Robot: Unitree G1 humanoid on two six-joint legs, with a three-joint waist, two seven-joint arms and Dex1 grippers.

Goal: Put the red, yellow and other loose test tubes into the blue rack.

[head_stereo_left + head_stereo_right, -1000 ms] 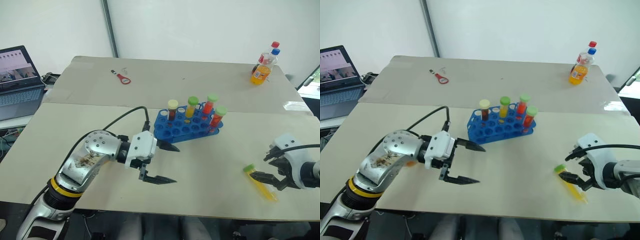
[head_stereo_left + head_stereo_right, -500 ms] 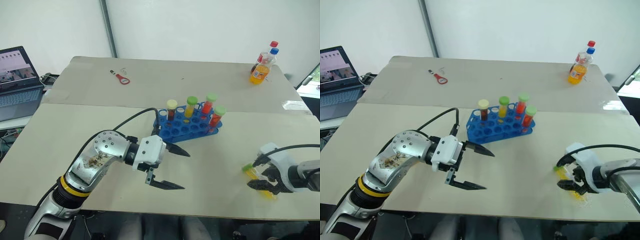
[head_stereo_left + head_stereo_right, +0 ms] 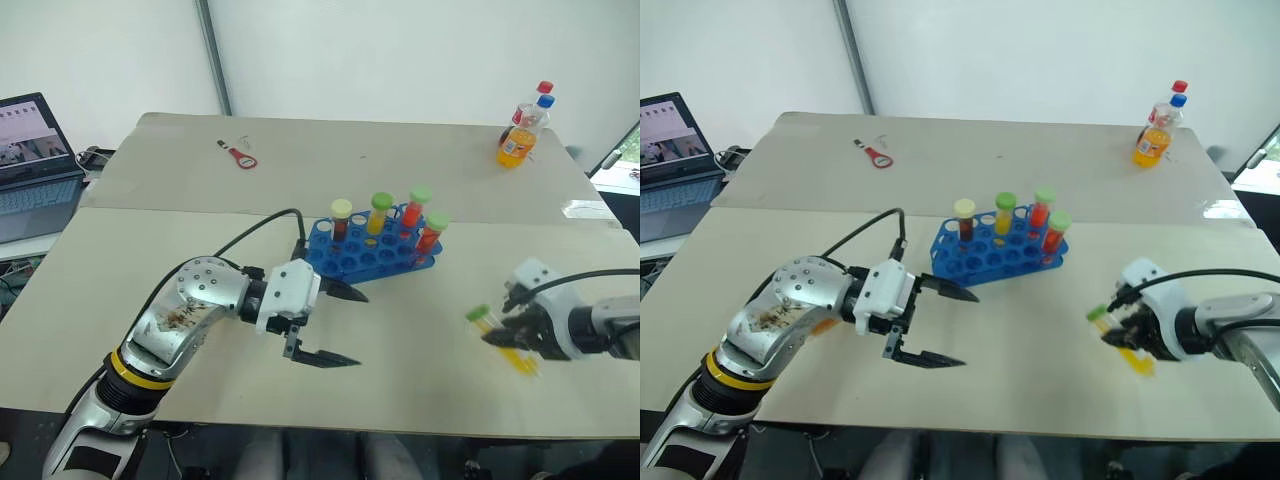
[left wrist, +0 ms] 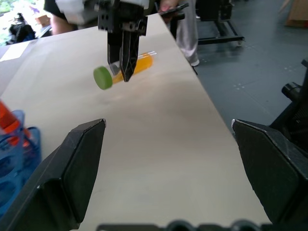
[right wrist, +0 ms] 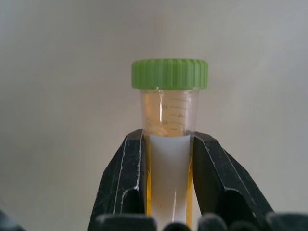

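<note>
Yellow test tube point(image 5: 169, 139), green cap: a small, light, stiff plastic tube; its smooth wall is likely slippery. It hangs tilted just above the surface point(image 3: 420, 340), well to the right of the blue rack point(image 3: 375, 250). Right gripper point(image 5: 168, 192) has its jaws clamped on the tube's body below the cap, a sound hold that leaves the tip free for a hole. Rack holds four capped tubes. Left gripper point(image 3: 335, 325) hovers near the rack's front-left corner, jaws wide apart, empty.
</note>
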